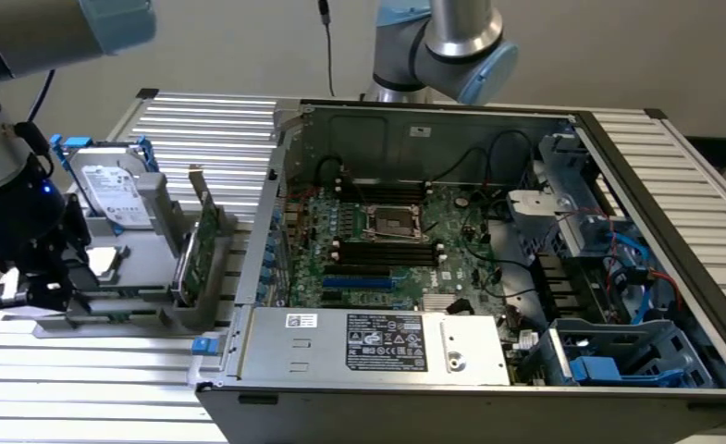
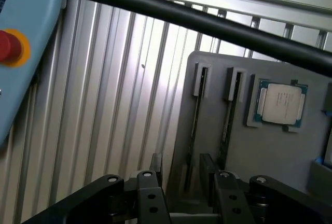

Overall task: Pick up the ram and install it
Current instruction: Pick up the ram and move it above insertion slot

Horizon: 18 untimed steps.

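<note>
My gripper [image 1: 40, 277] hangs low over the grey parts holder [image 1: 129, 310] at the exterior view's left, beside the open computer case [image 1: 461, 250]. In the wrist view the gripper [image 2: 184, 167] is open. Its dark fingers [image 2: 155, 182] stand on either side of one of two narrow slots [image 2: 196, 115] in the holder plate [image 2: 270, 156]. A thin dark strip runs along each slot; I cannot tell whether either is the ram seen edge-on. The motherboard's black memory slots [image 1: 387, 250] lie inside the case.
A silver hard drive [image 1: 114, 190] and a green card with a metal bracket [image 1: 200, 245] stand upright in the holder. A processor chip [image 2: 280, 105] lies in a recess. A black cable [image 2: 181, 19] crosses above. A red button [image 2: 8, 45] sits on a blue box. Another arm [image 1: 455, 42] stands behind the case.
</note>
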### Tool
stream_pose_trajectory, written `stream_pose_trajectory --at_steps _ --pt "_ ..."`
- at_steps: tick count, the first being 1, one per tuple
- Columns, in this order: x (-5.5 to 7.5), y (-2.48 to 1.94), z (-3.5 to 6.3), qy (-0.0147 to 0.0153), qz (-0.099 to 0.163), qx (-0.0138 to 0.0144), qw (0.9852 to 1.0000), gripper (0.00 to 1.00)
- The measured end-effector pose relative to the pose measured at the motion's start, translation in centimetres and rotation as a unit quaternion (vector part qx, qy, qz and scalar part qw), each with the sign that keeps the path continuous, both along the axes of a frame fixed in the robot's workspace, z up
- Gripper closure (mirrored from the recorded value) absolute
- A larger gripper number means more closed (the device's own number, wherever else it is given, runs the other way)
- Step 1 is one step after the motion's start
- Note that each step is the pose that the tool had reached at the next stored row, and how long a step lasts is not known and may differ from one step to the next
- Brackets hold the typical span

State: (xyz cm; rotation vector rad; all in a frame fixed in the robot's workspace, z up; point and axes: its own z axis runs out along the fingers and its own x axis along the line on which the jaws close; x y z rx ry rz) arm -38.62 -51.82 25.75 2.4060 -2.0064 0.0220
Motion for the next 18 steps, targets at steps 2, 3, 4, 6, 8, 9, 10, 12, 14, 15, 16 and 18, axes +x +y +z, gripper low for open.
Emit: stream_pose_trajectory --at_steps 2,3,4,6,8,9,10,12,14,15,16,18 --pt "0.1 0.01 -0.36 0.0 0.0 0.0 1.0 0.58" --pt "0.1 0.01 -0.54 0.0 0.0 0.0 1.0 0.58" --pt "0.1 0.01 -0.72 0.0 0.0 0.0 1.0 0.58" --pt "0.1 0.01 -1.08 0.0 0.0 0.0 1.0 0.58" --pt "0.1 0.02 -1.45 0.0001 0.0 -0.0001 1.0 0.58" --pt "0.1 0.03 -1.63 0.0 0.0 -0.0001 1.0 0.58" --pt "0.1 0.06 -1.81 0.0001 0.0 0.0 1.0 0.58" --pt "0.1 0.14 -2.17 0.0 0.0 0.0005 1.0 0.58" --pt "0.1 0.26 -2.52 0.0001 0.0 0.0013 1.0 0.58" --pt "0.1 0.32 -2.69 0.0001 0.0 0.0017 1.0 0.58" --pt "0.1 0.38 -2.85 0.0 0.0 0.0022 1.0 0.58" --pt "0.1 0.49 -3.13 0.0 0.0 0.0033 1.0 0.58"
